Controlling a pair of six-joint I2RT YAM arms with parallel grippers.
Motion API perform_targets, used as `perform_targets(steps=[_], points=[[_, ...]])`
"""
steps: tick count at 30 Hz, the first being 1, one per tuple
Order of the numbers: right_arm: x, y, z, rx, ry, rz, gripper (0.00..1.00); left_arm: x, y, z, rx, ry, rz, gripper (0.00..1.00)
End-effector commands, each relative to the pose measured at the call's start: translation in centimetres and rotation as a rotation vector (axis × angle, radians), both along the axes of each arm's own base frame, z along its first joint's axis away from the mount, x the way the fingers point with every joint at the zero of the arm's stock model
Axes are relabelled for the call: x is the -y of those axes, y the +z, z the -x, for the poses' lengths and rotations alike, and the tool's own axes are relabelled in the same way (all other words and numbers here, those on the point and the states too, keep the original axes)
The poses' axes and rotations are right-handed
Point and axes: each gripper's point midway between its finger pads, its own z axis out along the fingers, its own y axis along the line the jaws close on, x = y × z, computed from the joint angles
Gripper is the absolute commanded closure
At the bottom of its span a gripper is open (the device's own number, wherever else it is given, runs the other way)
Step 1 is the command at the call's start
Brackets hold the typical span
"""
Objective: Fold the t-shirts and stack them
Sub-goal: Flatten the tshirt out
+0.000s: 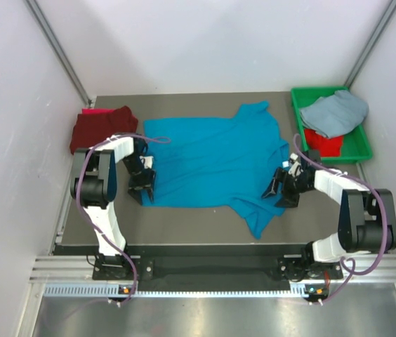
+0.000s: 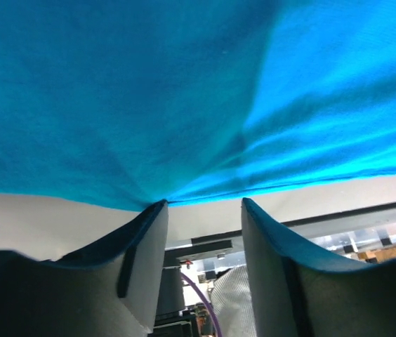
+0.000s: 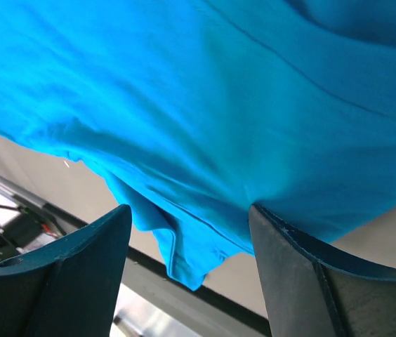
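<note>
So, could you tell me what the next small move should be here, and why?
Probably close the right gripper on the turquoise t-shirt. Its jaws stand open at the shirt's right edge, and a fold of that edge hangs between them. The left gripper, also open, only meets the opposite edge at its tips.

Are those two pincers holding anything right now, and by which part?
Nothing is clamped. Both the left pincer and right pincer stand open at opposite edges of the turquoise t-shirt.
</note>
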Motion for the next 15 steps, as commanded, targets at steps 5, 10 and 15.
perform_targets(steps=[5, 10, 15], points=[[3.4, -1.0, 3.5, -0.144, -0.032, 0.171, 0.30, 0.1, 2.6, -1.1, 0.104, -0.052, -0.025, 0.58], [1.6, 4.9, -3.1, 0.146, 0.068, 0.179, 0.27, 1.4, 7.4, -4.0, 0.325, -0.084, 0.037, 0.52], [0.5, 8.3, -9.0, 0.313, 0.129, 0.203, 0.23, 1.3, 11.3, -10.9, 0.551, -0.107, 0.004, 0.48]])
